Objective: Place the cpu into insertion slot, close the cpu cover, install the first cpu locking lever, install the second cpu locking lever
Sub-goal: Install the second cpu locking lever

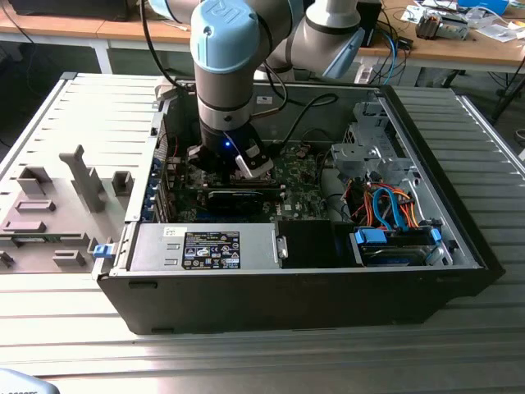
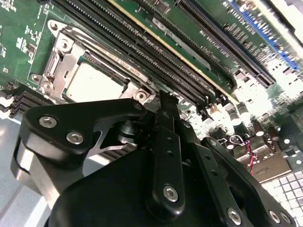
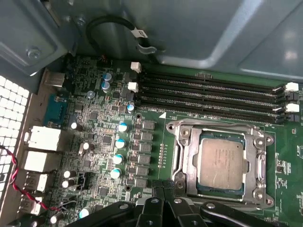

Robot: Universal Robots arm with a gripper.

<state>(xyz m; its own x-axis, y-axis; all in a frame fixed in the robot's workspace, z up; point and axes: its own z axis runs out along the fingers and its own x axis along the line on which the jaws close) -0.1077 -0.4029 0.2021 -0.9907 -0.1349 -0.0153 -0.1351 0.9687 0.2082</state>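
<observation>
The cpu (image 3: 221,163), a small square chip with a silvery-grey top, lies flat in the insertion slot (image 3: 177,130) on the green motherboard (image 3: 94,142). The cpu cover (image 3: 188,153) lies down over the chip's edges, and the chip shows through its window. Thin metal levers run along two sides of the frame. My gripper (image 3: 163,187) is shut with nothing in it, its tips just off the socket's edge. In the second wrist view the gripper (image 2: 163,99) hangs beside the cpu (image 2: 92,84). In the exterior view the gripper (image 1: 234,164) reaches down into the open computer case (image 1: 459,246).
Long black memory slots (image 3: 208,94) run beside the socket, with capacitors (image 3: 118,142) on its other side. A power supply (image 1: 205,246), a drive cage (image 1: 369,148) and orange and blue cables (image 1: 394,205) crowd the case. A grey fixture tray (image 1: 49,213) sits at the exterior view's left.
</observation>
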